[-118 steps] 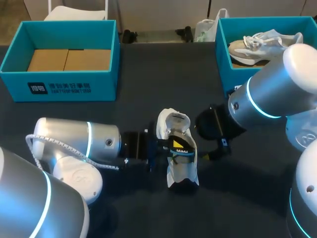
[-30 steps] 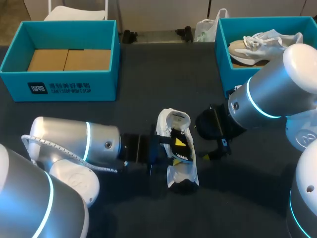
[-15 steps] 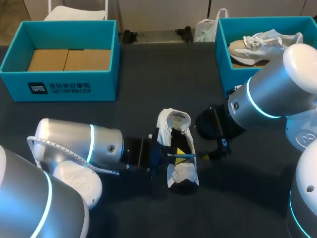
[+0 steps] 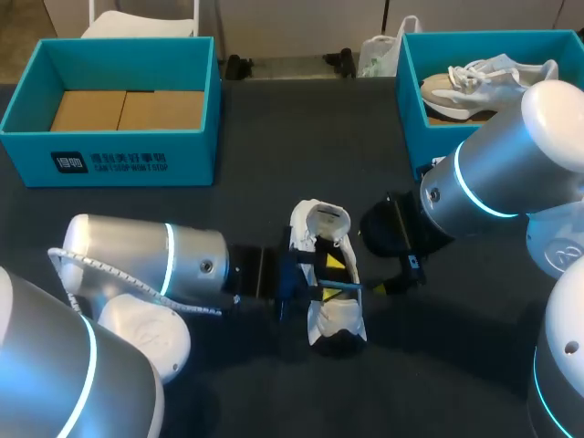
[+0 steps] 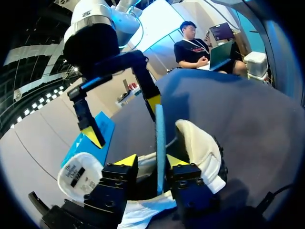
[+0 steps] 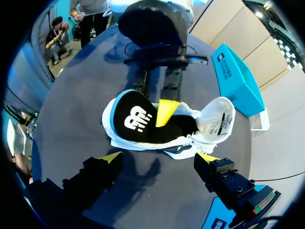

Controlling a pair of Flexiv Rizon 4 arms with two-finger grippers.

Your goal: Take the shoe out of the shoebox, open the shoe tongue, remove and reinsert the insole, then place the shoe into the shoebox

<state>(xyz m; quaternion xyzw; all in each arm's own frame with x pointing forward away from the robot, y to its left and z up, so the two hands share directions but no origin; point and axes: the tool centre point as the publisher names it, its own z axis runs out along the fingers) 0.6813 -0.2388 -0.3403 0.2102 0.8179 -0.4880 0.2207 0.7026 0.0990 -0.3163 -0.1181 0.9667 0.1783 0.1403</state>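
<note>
From above, the shoe point(image 4: 336, 319) lies on the tabletop point(image 4: 274, 137) between both arms, well apart from the teal shoebox point(image 4: 109, 146). The left claw point(image 4: 330, 274) is at its mouth.

Along the left wrist, that claw point(image 5: 151, 161) is open around the insole's edge.

From the right wrist, the insole point(image 6: 136, 117) sits tilted, half out of the shoe point(image 6: 217, 114). The right claw point(image 6: 158, 157) hangs spread, gripping nothing.

I'd say it's the insole step. Next needs a steady slide along the shoe, perhaps with the right claw bracing it.
</note>
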